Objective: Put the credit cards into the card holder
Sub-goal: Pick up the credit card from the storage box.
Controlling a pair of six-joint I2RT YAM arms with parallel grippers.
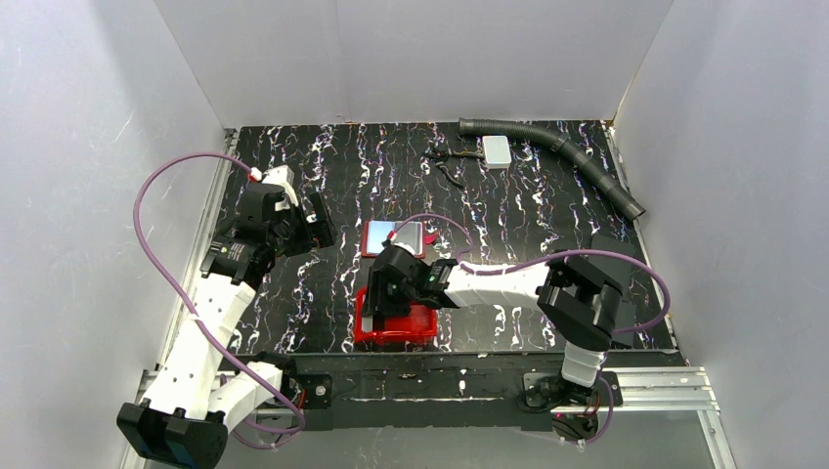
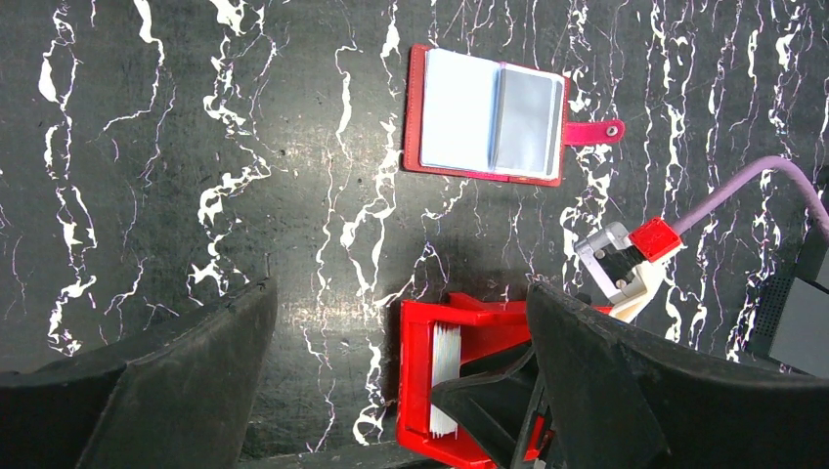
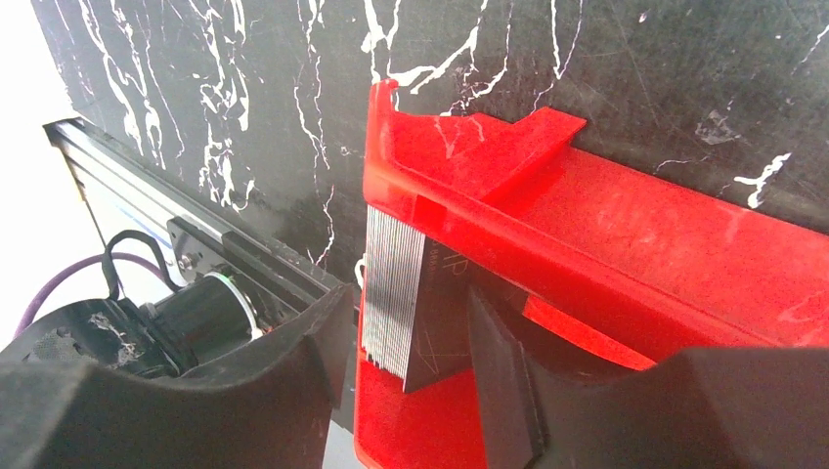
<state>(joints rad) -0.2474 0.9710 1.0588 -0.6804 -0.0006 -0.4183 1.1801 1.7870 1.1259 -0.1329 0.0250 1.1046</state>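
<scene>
The card holder [image 1: 393, 237] lies open and flat at mid-table, its pale grey-blue inside up and its snap tab to the right; it also shows in the left wrist view [image 2: 486, 125]. A stack of credit cards [image 3: 391, 288] stands on edge against the end wall of a bright red bin [image 3: 626, 225], and shows in the left wrist view [image 2: 445, 379]. My right gripper [image 3: 406, 376] is open and lowered into the bin [image 1: 422, 327], one finger on each side of the stack. My left gripper [image 1: 311, 223] is open and empty, held above the table left of the wallet.
A white block [image 1: 497, 150], a grey corrugated hose [image 1: 567, 156] and a pair of dark-handled pliers lie at the back right. The red bin sits at the table's near edge, next to the metal rail [image 3: 196, 220]. White walls close in three sides.
</scene>
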